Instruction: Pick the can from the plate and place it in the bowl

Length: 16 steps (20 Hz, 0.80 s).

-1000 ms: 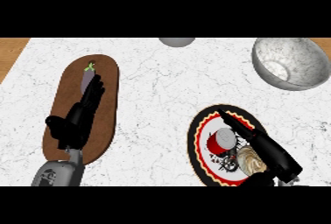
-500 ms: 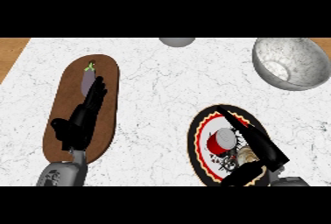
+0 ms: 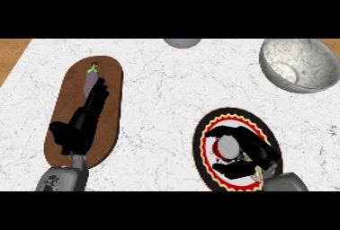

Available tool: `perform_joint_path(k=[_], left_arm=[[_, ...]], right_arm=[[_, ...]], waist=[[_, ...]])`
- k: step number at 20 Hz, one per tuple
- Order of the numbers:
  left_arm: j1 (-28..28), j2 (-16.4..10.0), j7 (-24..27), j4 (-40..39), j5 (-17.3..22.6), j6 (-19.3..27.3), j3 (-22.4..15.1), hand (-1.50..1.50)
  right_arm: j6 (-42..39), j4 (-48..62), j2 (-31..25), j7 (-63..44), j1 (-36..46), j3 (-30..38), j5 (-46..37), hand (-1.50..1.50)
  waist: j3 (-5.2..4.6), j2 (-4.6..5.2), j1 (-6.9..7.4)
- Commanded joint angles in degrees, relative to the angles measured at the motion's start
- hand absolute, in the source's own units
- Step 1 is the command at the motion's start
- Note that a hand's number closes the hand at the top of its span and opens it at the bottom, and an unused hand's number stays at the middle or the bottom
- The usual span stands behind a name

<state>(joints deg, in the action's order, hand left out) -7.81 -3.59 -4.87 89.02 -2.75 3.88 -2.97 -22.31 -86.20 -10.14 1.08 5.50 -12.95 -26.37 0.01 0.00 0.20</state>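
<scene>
A red can with a silver top [image 3: 228,146] stands on the patterned plate [image 3: 211,120], which has a red, black and cream rim and lies at the lower right. My right hand [image 3: 257,151] is over the plate with fingers and thumb curled round the can, hiding most of its sides. The grey marbled bowl [image 3: 297,64] sits at the upper right, apart from the plate. My left hand [image 3: 81,125] rests open with straight fingers over the brown cutting board [image 3: 111,90] at the left.
A purple eggplant [image 3: 90,81] with a green stem lies on the board just beyond my left fingertips. A grey round object [image 3: 182,42] shows at the top edge. The wooden counter edge [image 3: 12,49] shows at the far left.
My right hand has curled in round the can, its fingers moving from the can's right side to wrap over it. The left hand has hardly moved.
</scene>
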Motion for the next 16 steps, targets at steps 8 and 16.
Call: perform_joint_path(k=[8,16], left_arm=[[-0.59,-0.16,1.43,-2.25,-0.50,-0.87,1.08,0.00],[0.24,0.08,-1.72,1.59,-0.10,-0.65,0.94,0.00]], right_arm=[[-3.82,0.30,-7.22,16.64,-4.23,1.74,-0.09,1.50],[-18.87,-3.75,-21.04,29.41,-8.71,14.01,11.64,1.50]], waist=[[0.00,0.02,-0.35],[0.00,-0.10,-0.57]])
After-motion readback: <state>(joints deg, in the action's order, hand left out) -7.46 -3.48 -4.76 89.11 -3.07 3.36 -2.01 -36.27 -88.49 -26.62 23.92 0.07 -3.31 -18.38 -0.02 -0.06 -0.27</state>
